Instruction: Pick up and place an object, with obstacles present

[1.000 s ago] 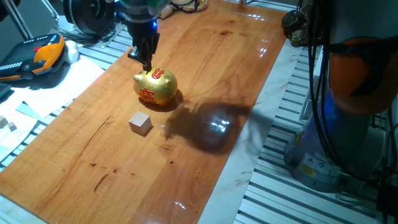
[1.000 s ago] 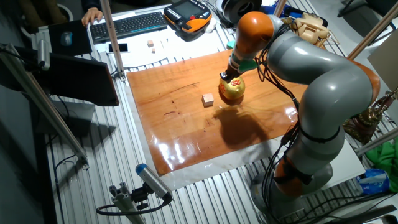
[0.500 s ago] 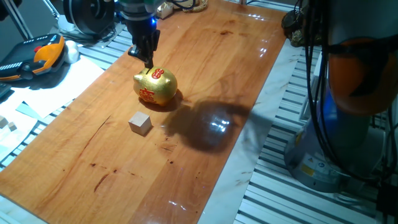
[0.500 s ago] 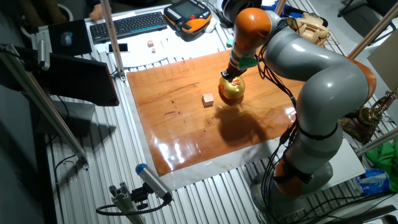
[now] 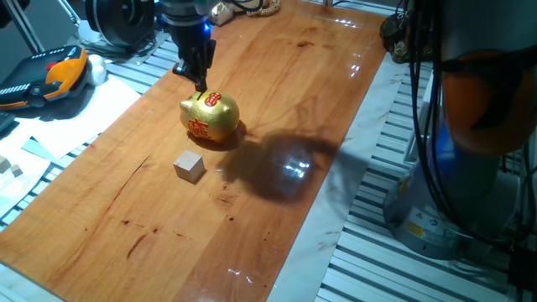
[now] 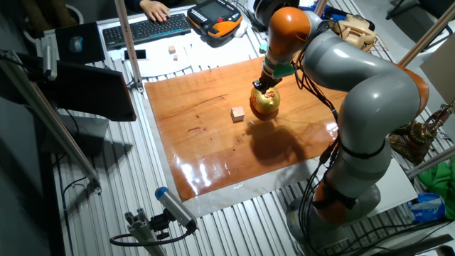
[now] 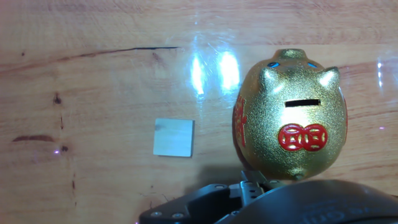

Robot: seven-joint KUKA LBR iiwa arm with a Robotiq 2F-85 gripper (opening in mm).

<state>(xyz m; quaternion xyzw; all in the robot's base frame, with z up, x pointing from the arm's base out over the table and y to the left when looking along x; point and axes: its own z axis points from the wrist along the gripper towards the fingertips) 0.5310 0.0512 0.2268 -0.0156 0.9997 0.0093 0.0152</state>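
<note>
The fingers (image 5: 199,84) are being held pressed together, nothing between them, well above the back of the gold piggy bank (image 5: 210,117), near its rear end; the tips are not touching its shell. In the hand view the piggy bank (image 7: 291,116) is lying directly below and ahead of the fingers, coin slot upward. The small wooden cube (image 5: 190,165) is resting on the worktop (image 5: 285,92) beside the piggy bank, off to one side of the fingers and well apart from them; in the hand view the cube (image 7: 173,137) is showing to the left. Judging from this, the gripper is standing still and no grasp is yet being attempted. The next move is calling for the fingers to be carried sideways clear of the piggy bank, spread, and lowered over the cube.
</note>
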